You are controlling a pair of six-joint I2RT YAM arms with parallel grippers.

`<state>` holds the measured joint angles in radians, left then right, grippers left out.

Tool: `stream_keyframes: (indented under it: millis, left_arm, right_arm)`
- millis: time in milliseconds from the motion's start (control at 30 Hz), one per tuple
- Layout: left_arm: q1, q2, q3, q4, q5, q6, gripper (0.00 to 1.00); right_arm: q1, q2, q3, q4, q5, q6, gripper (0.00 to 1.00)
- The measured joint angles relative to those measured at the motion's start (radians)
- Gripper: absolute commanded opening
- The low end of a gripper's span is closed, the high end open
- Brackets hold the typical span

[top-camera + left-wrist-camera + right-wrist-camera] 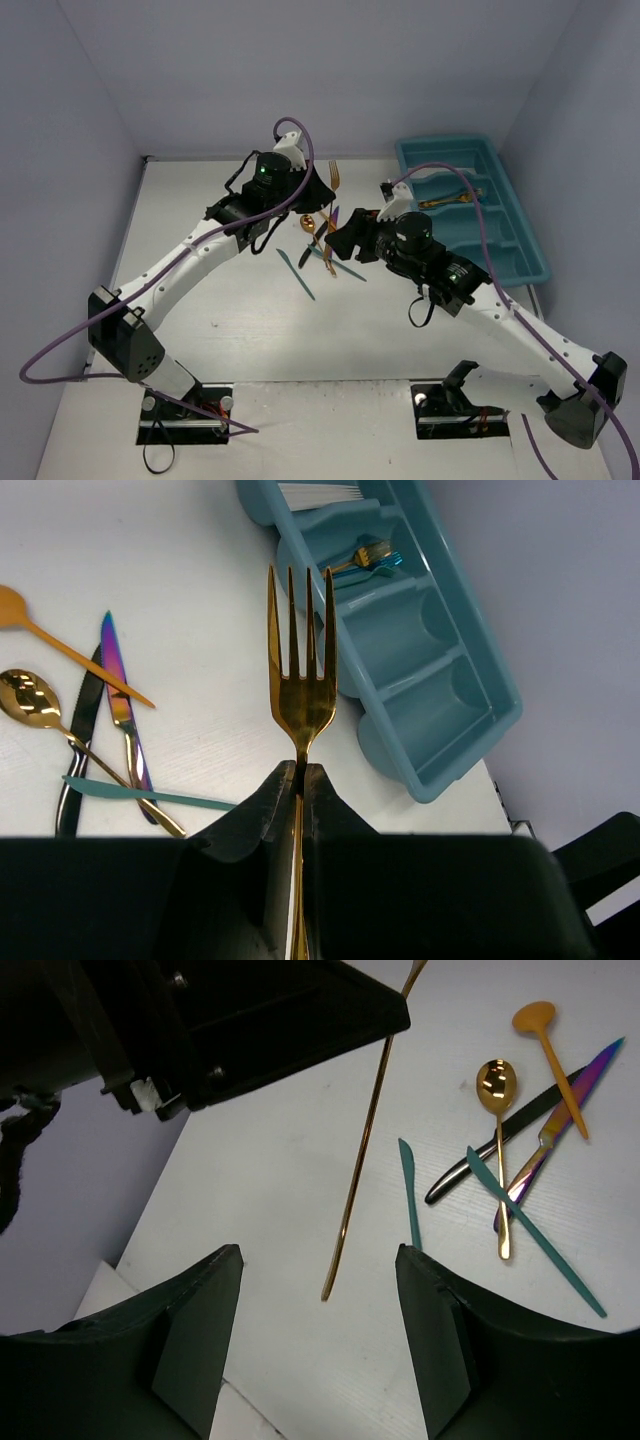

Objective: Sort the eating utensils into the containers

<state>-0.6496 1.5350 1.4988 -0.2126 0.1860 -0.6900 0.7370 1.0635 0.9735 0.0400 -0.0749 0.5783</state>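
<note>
Tabletop (250, 330), white, spread beneath two robot arms. Long teal-blue tray (505, 245) at the far right, split crosswise into compartments: thin white pieces (320, 492) in the farthest, a second gold fork (368, 552) beside a teal utensil (380, 570) in the next one nearer.

Left gripper (300, 775) pinched tight on the neck of a gold fork (300, 695), held clear above the table, tines toward the far side, left of the tray. Right gripper (318, 1255) spread wide, gripping nothing, facing the left one. Tip of the fork's handle seen between its fingers from the wrist camera, touching neither.

Loose cutlery in a crossed heap mid-table, between the two grippers: black knife (470, 1165), purple-iridescent knife (560, 1110), shiny gold spoon (497, 1080), matte gold spoon (535, 1015), long teal knife (530, 1230) laid across them. Shorter teal knife (410, 1190) just beside the heap, on its left.
</note>
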Motion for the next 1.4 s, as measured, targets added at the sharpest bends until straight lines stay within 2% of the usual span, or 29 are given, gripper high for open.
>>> stream_keyframes:
  millis: [167,333,500,667,700,767,833,933,1000,1167,1300,1400]
  left_arm:
    - [-0.026,-0.018,-0.022,0.006,-0.009,-0.006,0.00]
    - [-0.048,-0.050,-0.058,0.008,-0.011,-0.015,0.00]
    - [-0.056,-0.068,-0.078,0.011,-0.011,-0.023,0.00]
    - [-0.056,-0.083,-0.106,0.013,-0.013,-0.025,0.00]
    - [-0.056,-0.083,-0.107,0.012,-0.017,-0.024,0.01]
    - [-0.056,-0.085,-0.108,0.010,-0.027,-0.022,0.13]
    - [-0.056,-0.089,-0.108,0.009,-0.039,-0.017,0.32]
    - [-0.058,-0.098,-0.123,0.000,-0.073,0.000,0.55]
    - [-0.057,-0.104,-0.134,-0.013,-0.098,0.014,0.61]
    - [-0.047,-0.114,-0.137,-0.057,-0.157,0.063,0.64]
    - [0.019,-0.149,-0.137,-0.153,-0.198,0.129,0.66]
    - [0.131,-0.190,-0.138,-0.216,-0.220,0.183,0.67]
  right_arm:
    - [0.025,0.057,0.012,0.032,0.076,-0.006,0.55]
    - [0.025,0.103,0.017,0.065,0.123,-0.013,0.45]
    - [0.025,0.146,0.029,0.092,0.145,-0.023,0.30]
    - [0.025,0.170,0.035,0.115,0.150,-0.023,0.02]
    - [0.025,0.172,0.035,0.119,0.150,-0.022,0.00]
    - [0.025,0.173,0.035,0.123,0.156,-0.019,0.00]
    - [0.025,0.173,0.035,0.126,0.160,-0.017,0.00]
    - [0.025,0.173,0.035,0.128,0.177,-0.011,0.00]
    - [0.024,0.173,0.034,0.126,0.187,-0.004,0.00]
    - [-0.014,0.174,0.028,0.127,0.201,0.032,0.00]
    - [-0.137,0.174,0.010,0.131,0.221,0.077,0.00]
    - [-0.266,0.178,0.003,0.132,0.233,0.111,0.00]
